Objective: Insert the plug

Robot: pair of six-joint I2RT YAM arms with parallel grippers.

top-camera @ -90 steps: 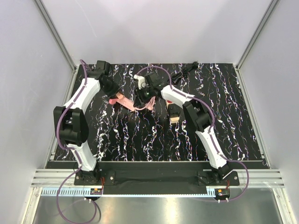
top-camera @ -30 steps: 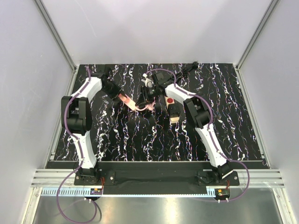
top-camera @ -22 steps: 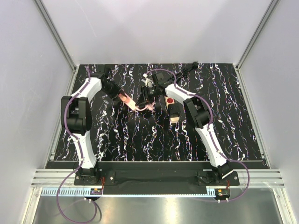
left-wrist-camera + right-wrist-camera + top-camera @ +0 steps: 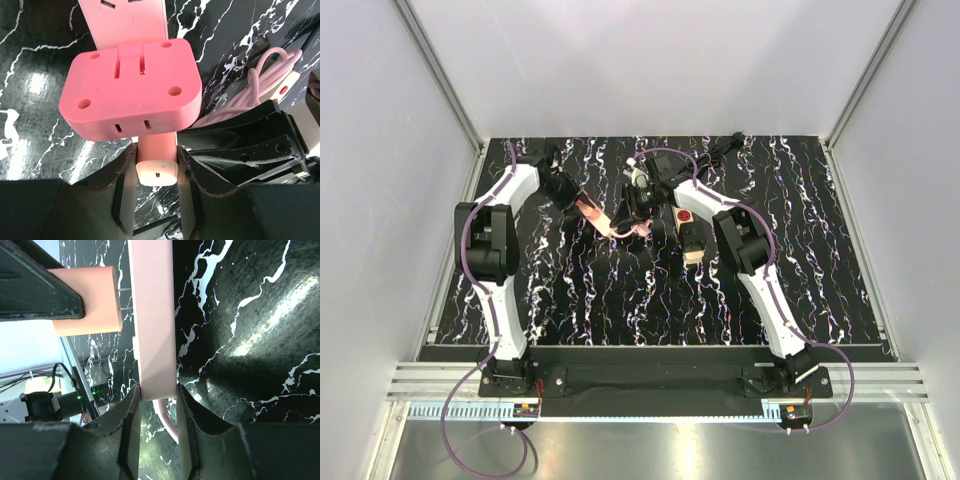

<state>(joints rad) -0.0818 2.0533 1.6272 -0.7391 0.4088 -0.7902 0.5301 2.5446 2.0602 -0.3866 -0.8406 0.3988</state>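
The pink plug [image 4: 130,90] is a chunky block, and my left gripper [image 4: 156,150] is shut on its narrow pink stem. In the right wrist view the plug [image 4: 87,300] stands side-on against the pale pink power strip [image 4: 152,315]. Its two metal prongs [image 4: 126,297] bridge a small gap into the strip's face. My right gripper [image 4: 155,390] is shut on the strip's cable end. From above, the left gripper [image 4: 578,205] and right gripper [image 4: 632,208] meet at the table's far middle, with the strip [image 4: 618,228] between them.
The strip's pink cable [image 4: 642,228] is bunched just right of the grippers. A beige block with a red button [image 4: 688,222] lies to the right of it. A black cable [image 4: 715,150] lies at the far edge of the marbled black table [image 4: 620,300].
Since three seconds ago the left arm has lowered the plug a little, beside the strip. Over the last second almost nothing has moved.
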